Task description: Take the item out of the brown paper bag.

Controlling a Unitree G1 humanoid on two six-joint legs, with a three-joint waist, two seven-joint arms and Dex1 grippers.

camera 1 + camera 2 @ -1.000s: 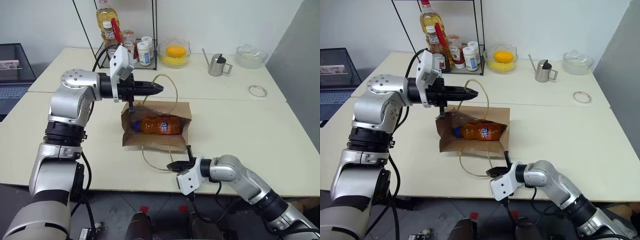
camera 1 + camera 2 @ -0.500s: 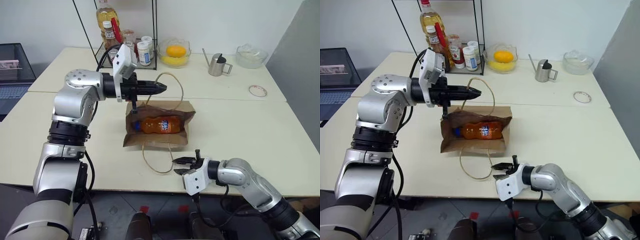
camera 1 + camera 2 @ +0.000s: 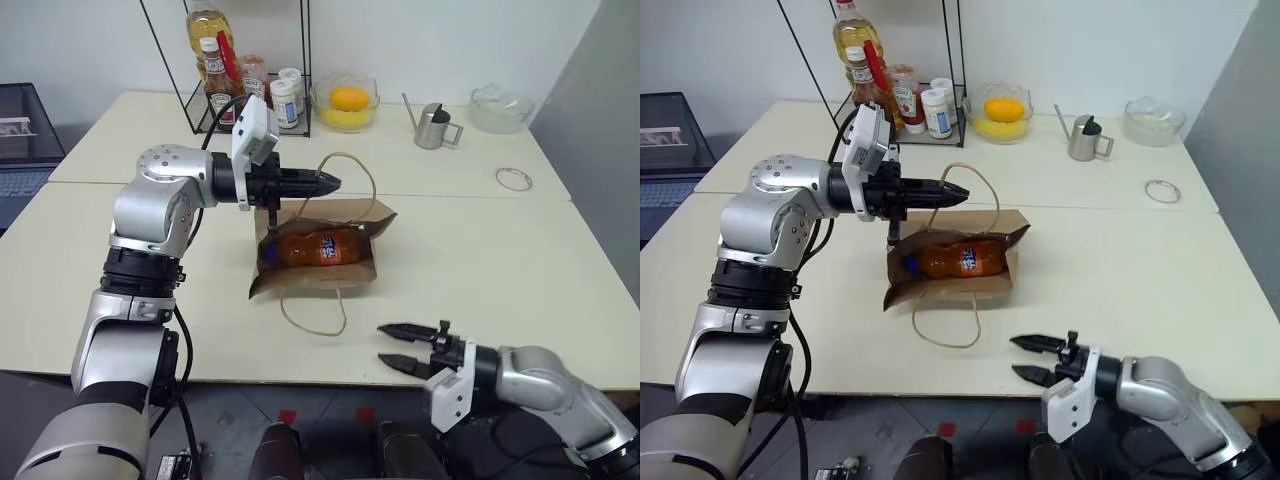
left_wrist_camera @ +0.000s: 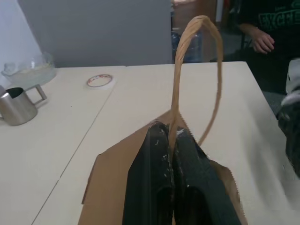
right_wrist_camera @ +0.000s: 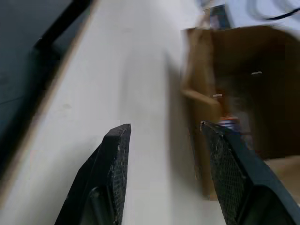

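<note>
Orange soda bottle [image 3: 318, 247] lying inside brown paper bag [image 3: 320, 275] on table [image 3: 500, 250], likely smooth, rounded and slippery, best taken across its middle; left pincer [image 3: 325, 183] clamped on upper handle [image 4: 194, 70], right pincer [image 3: 400, 347] open, empty, near table's front edge.

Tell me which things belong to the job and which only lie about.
Job: brown paper bag, orange bottle inside it, left gripper shut on its handle, right gripper open.
Lying about: fruit bowl, metal jug, tape roll, rack of bottles, glass bowl.
</note>
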